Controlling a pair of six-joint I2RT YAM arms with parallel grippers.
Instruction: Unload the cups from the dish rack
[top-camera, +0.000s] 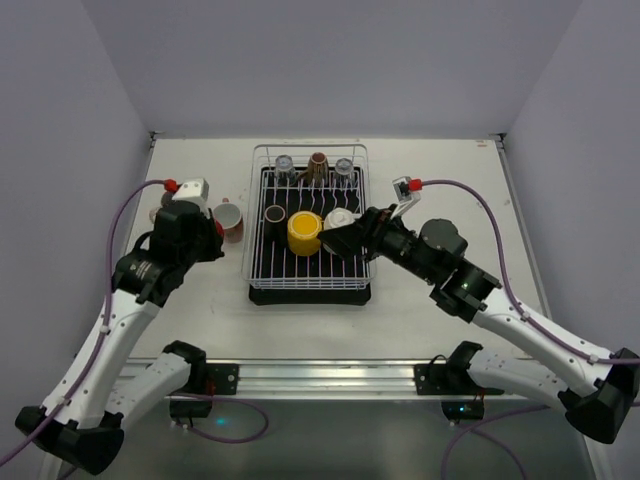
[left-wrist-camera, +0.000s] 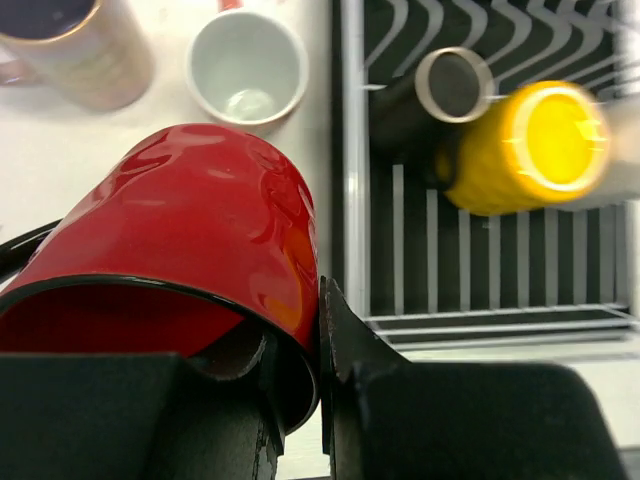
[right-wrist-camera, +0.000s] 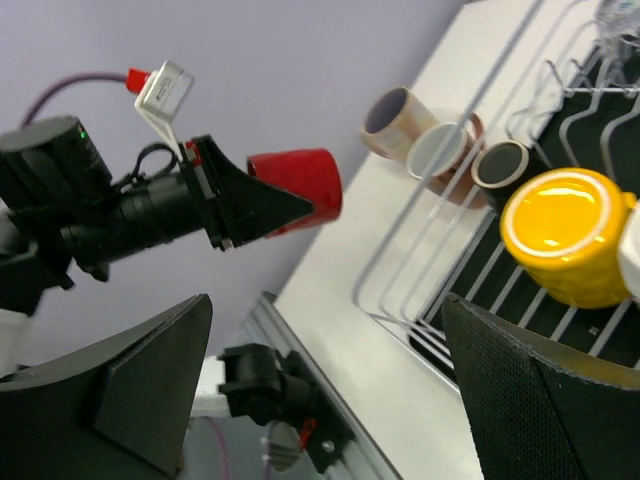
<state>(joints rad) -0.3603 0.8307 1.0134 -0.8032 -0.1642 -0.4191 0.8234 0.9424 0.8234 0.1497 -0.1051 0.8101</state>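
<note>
While the left claw (left-wrist-camera: 295, 345) pinches one red cup (left-wrist-camera: 200, 220), the right claw (right-wrist-camera: 328, 320) gapes wide beside one yellow cup (right-wrist-camera: 565, 235).

Near strip of white-wire dish rack (top-camera: 310, 272) is bare wire, open from front; ribbed yellow ceramic mug (top-camera: 304, 232) & dark brown cup (top-camera: 275, 214) block its middle, while held glossy red mug (left-wrist-camera: 190, 220), white-lined reddish-brown cup (left-wrist-camera: 247, 68) & beige mug (left-wrist-camera: 85, 50) crowd table (top-camera: 320, 325) by its L wall.
</note>
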